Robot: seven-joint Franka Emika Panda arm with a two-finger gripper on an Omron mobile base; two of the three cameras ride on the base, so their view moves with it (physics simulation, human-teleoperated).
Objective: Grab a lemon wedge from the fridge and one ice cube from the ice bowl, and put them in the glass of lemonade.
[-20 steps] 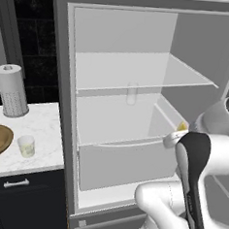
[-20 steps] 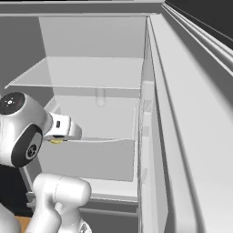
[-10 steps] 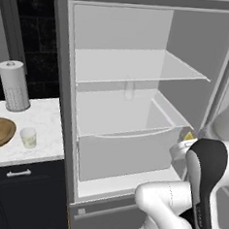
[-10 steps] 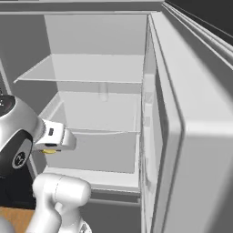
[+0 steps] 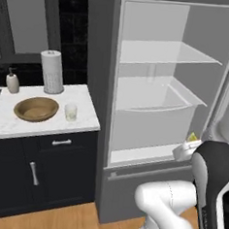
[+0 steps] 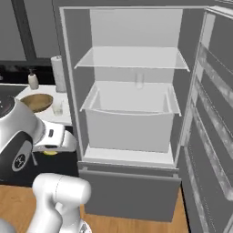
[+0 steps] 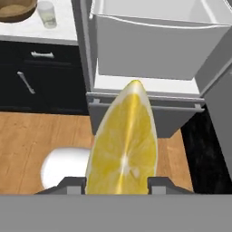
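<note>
I have the lemon wedge (image 7: pixel 123 145) pinched in the gripper (image 7: pixel 117 183), held out in front of the open fridge (image 6: pixel 132 136), above the wood floor (image 7: pixel 41 136). On the counter (image 5: pixel 43 123) to the fridge's left, the glass (image 5: pixel 71 112) stands just beside the ice bowl (image 5: pixel 36 109).

Lemon wedge (image 7: pixel 123 145) upright in gripper (image 7: pixel 117 183); fridge (image 6: pixel 132 113) open.
</note>
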